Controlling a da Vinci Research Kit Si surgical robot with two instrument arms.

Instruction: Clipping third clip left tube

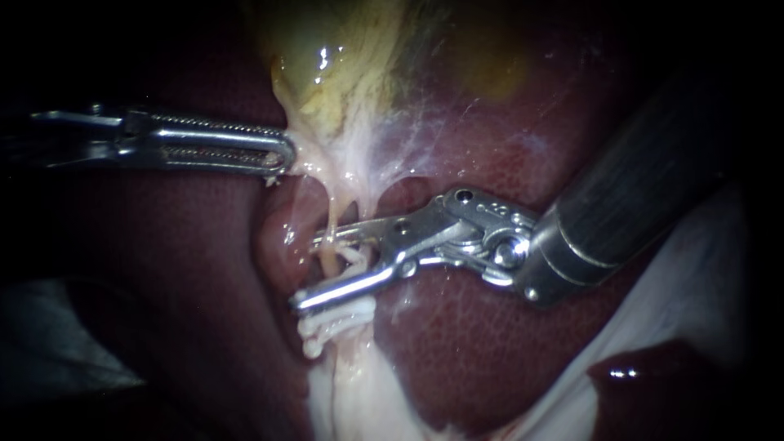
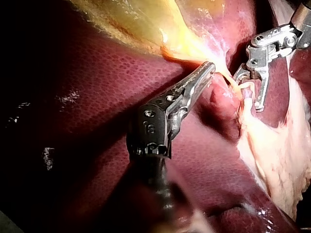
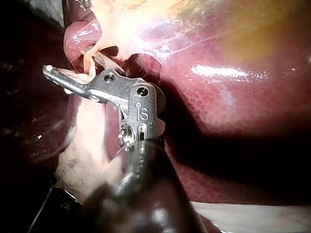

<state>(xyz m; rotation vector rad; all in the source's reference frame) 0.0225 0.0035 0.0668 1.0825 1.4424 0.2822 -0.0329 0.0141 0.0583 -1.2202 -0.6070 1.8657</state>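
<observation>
Yellowish and thin, the tube [image 1: 329, 253] is seen running down from the pale tissue [image 1: 359, 155] under the gallbladder [image 1: 343, 57], across the dark red liver [image 1: 474, 327]. It is straddled by the jaws of the right instrument [image 1: 306, 273], which stand apart, one on each side, and are not closed on it. A white scrap between those jaws cannot be made out as clip or tissue. White clips [image 1: 336, 317] are seen on the tube just below the lower jaw; their number is hard to tell. The jaws of the left instrument [image 1: 282, 155] are pressed together on the pale tissue, which is drawn to a point at their tip in the left wrist view. Its shaft is lost in darkness, and the right shaft is cut off at the upper right edge. In the right wrist view one jaw is largely hidden behind tube and tissue.
</observation>
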